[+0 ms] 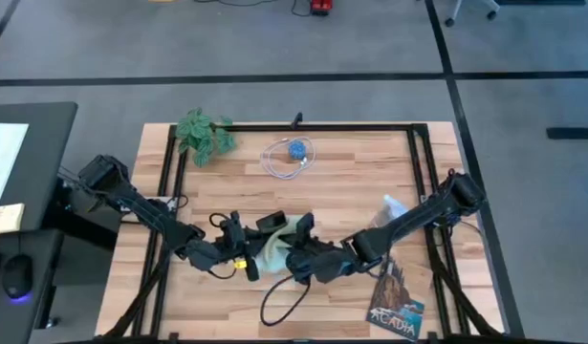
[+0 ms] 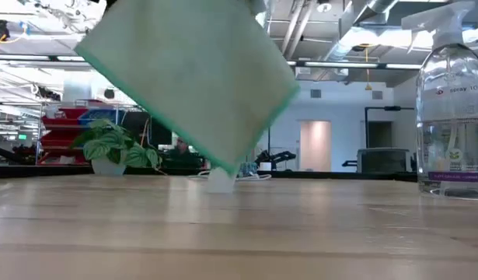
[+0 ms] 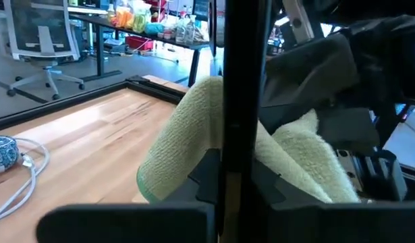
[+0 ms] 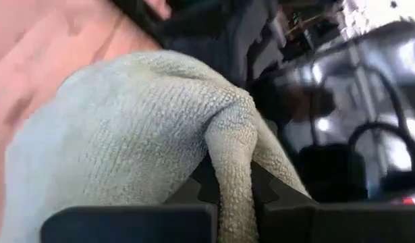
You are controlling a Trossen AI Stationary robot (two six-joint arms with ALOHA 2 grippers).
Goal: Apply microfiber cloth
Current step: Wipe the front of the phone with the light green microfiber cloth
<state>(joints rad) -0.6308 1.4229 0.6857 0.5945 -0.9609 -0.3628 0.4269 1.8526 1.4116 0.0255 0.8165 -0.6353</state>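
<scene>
Right gripper (image 4: 232, 185) pinches the microfiber cloth (image 1: 274, 247); left gripper (image 3: 224, 179) clamps the upright phone (image 3: 244, 88). Too hard a rub, and that phone could slip.

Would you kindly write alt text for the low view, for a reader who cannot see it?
A pale green cloth hangs tilted above the wooden table, its white tag near the surface. A leafy plant stands behind on the left, a clear spray bottle on the right.

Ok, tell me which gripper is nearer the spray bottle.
The right. The right gripper sits at the microfiber cloth mid-table, its arm running past the spray bottle. The left gripper is farther away, on the cloth's other side.
</scene>
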